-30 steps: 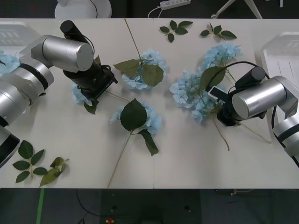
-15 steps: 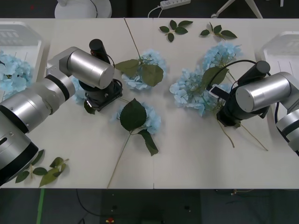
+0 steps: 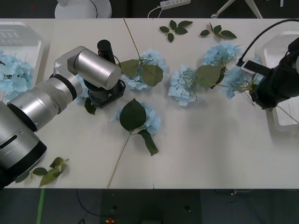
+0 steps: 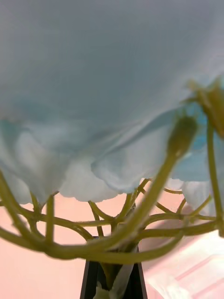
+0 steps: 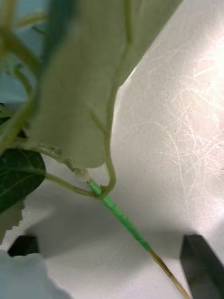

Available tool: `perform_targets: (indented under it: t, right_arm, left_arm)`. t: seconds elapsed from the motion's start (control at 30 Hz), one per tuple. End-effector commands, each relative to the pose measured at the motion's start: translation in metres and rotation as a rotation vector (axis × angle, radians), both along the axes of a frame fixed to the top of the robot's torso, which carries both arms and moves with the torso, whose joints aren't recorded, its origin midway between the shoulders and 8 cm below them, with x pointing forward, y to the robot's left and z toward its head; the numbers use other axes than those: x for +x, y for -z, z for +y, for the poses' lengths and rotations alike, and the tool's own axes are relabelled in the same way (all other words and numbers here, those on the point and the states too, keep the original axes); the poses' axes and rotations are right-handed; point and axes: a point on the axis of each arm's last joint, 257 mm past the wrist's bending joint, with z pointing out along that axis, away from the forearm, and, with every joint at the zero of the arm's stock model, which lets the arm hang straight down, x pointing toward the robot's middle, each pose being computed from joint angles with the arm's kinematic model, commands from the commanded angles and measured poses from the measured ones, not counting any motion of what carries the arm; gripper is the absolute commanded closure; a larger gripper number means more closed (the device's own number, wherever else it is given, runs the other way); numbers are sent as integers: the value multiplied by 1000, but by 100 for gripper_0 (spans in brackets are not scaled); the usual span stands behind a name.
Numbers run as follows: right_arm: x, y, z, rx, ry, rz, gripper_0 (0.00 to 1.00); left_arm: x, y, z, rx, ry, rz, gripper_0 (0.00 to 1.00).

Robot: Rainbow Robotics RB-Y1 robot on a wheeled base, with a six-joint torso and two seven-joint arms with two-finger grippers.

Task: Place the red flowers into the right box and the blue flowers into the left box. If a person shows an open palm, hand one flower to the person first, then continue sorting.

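Several blue flowers lie across the white table, among them one at the middle [image 3: 145, 70], one nearer the front [image 3: 140, 116] and one to the right [image 3: 182, 86]. Another blue flower [image 3: 14, 74] lies in the left box [image 3: 23, 35]. My left gripper [image 3: 106, 97] is open, low over the table beside a blue head [image 3: 80, 93]; its black fingers straddle a thin green stalk [image 5: 121, 219]. My right gripper [image 3: 261, 91] is shut on a blue flower [image 3: 236, 77], stalks bunched between its fingers [image 4: 112, 280], held at the edge of the right box [image 3: 275, 46].
Small flowerless leaf sprigs lie at the back [image 3: 175, 28] [image 3: 217, 31] and at the front left [image 3: 51, 170]. A long bare stalk [image 3: 133, 39] runs toward the table's back edge. A power strip [image 3: 175, 3] lies on the floor beyond.
My right gripper has carried a blue flower up and to the right, to the right box's edge. My left arm swung right and settled over a stalk.
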Motion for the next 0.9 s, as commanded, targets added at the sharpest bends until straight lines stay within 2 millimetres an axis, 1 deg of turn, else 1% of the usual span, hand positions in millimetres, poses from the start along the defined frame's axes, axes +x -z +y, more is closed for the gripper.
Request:
perform_targets:
  t: [0.03, 0.13, 0.2, 0.23, 0.27, 0.3, 0.43, 0.47, 0.53, 0.57, 0.6, 0.63, 0.67, 0.7, 0.77, 0.83, 0.87, 0.9]
  right_arm:
    - [1, -60, -18, -1, -26, -93, 100]
    - [-5, -75, -11, 88, -38, -128, 100]
    - [-9, -91, -3, 145, -78, -170, 100]
    - [-11, -96, -1, 165, -93, -182, 100]
    - [-14, -109, 4, 206, -120, -211, 100]
    - [-17, -120, 12, 250, -147, -230, 100]
    - [-25, -149, 45, 385, -231, -277, 100]
    - [-27, -165, 63, 456, -268, -311, 100]
    - [-30, -183, 90, 564, -309, -347, 100]
    - [-32, -194, 107, 622, -337, -373, 100]
    - [-32, -198, 114, 640, -349, -388, 100]
    - [-32, -209, 129, 674, -373, -426, 100]
    - [-36, -218, 144, 713, -400, -455, 100]
    - [-38, -223, 155, 738, -418, -471, 100]
    - [-42, -231, 179, 791, -449, -502, 100]
    - [-45, -240, 204, 858, -479, -531, 100]
    - [-46, -242, 213, 878, -489, -533, 100]
    - [-48, -248, 234, 930, -512, -540, 100]
  left_arm:
    - [4, -7, -8, 47, 67, -8, 99]
    - [5, -5, -4, 52, 66, -7, 100]
    - [6, -4, -1, 56, 70, -7, 100]
    - [6, -3, -1, 58, 70, -6, 100]
    - [6, -3, 1, 65, 73, -6, 100]
    - [7, -4, 3, 74, 77, -8, 100]
    - [9, -5, 8, 91, 82, -14, 100]
    - [10, -6, 12, 102, 84, -17, 100]
    - [12, -9, 18, 114, 85, -23, 100]
    - [14, -12, 19, 118, 92, -32, 100]
    - [16, -14, 21, 121, 95, -39, 100]
    - [20, -20, 24, 127, 100, -52, 100]
    - [23, -28, 26, 131, 107, -65, 100]
    - [25, -33, 31, 134, 107, -70, 100]
    - [30, -49, 39, 159, 127, -88, 100]
    - [35, -69, 50, 186, 164, -107, 100]
    - [37, -76, 54, 194, 177, -114, 100]
    - [42, -95, 61, 202, 204, -134, 100]
